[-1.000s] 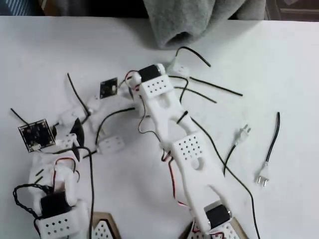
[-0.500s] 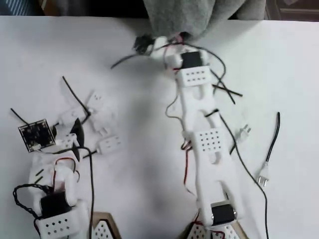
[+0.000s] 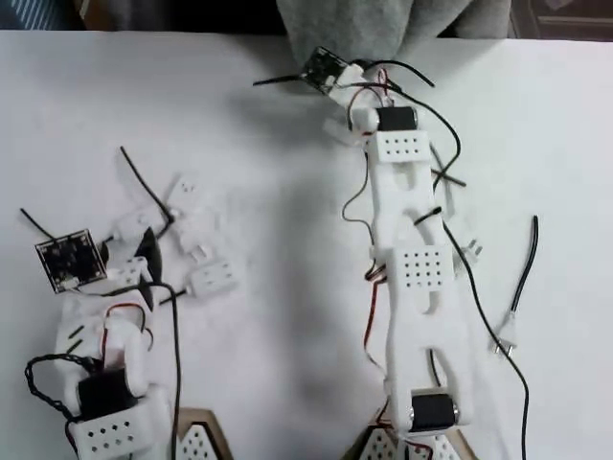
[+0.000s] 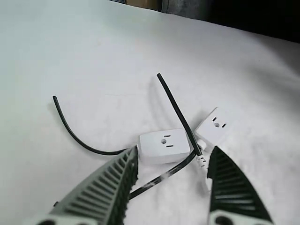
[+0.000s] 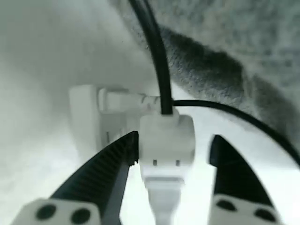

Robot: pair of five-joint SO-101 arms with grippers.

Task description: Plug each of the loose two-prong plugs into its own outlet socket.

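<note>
My right gripper [image 5: 168,154] is at the table's far edge beside the grey cloth [image 3: 364,34], open around a white plug [image 5: 166,136] with a black cord [image 5: 154,51]. Another white socket block [image 5: 86,117] lies just beyond it. In the high view the right gripper [image 3: 337,79] sits at the end of the stretched-out arm. My left gripper [image 4: 171,180] stands open over a white socket [image 4: 165,145]; a second socket [image 4: 214,125] and a corded plug [image 4: 201,161] lie beside it. Two loose plugs [image 3: 467,251] [image 3: 506,335] lie right of the right arm.
Several white sockets [image 3: 213,278] and black cords [image 3: 144,187] are scattered at the left middle, in front of the left gripper [image 3: 142,259]. The grey cloth overhangs the far edge. Arm bases stand at the near edge. Bare table lies between the arms.
The right arm swung from the table's middle to the right and toward the far edge, dragging a black cord with it. The left arm kept still.
</note>
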